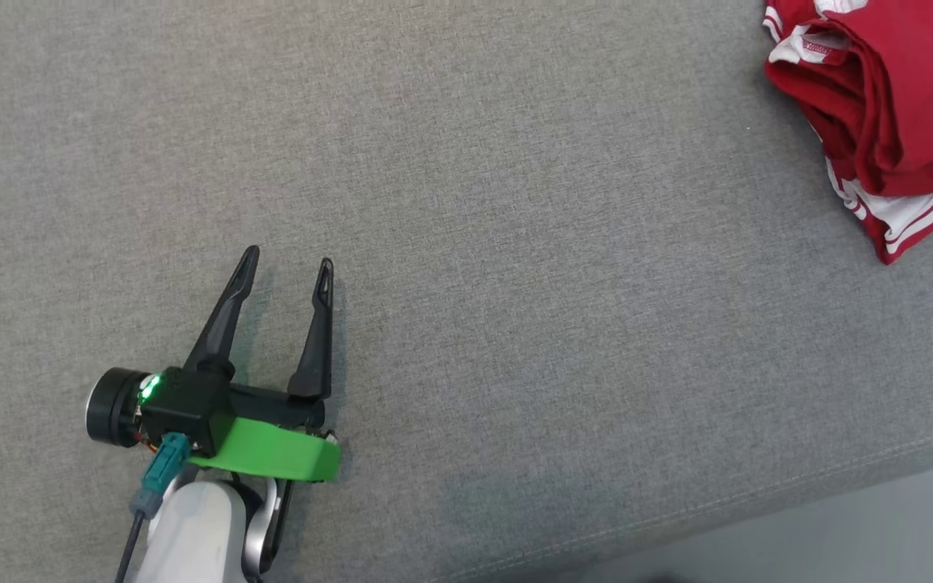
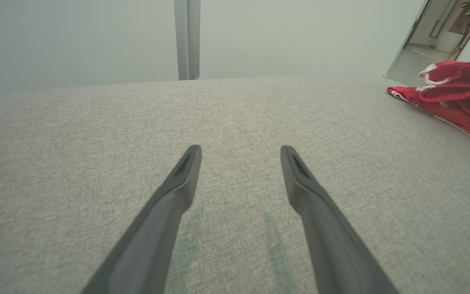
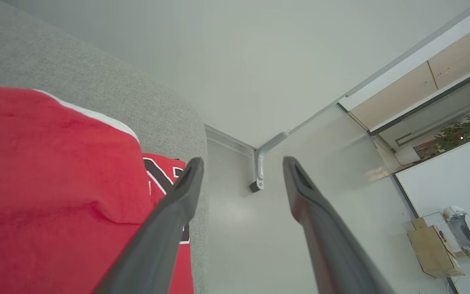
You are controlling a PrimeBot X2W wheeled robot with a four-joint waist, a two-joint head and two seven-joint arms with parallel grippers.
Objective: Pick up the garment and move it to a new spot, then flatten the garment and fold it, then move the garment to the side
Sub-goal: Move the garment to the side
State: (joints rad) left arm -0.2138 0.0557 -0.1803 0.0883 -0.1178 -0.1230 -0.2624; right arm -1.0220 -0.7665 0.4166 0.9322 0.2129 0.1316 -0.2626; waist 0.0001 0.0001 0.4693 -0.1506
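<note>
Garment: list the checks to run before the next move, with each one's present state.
1. Left claw open and empty: ok.
2. Right claw open, nothing between its fingers: ok.
3. Garment folded, at the right side of the grey surface: ok.
4. Fold flat and tidy: not ok, the layers bunch up.
5. Garment wholly on the surface: cannot tell, the head view's edge cuts it off.
6. Left claw clear of the garment: ok, well apart.

Matt red cloth garment (image 1: 904, 121) (softly creased); coarse grey woven surface (image 1: 515, 243); matt dark plastic fingers (image 1: 223, 320).
</note>
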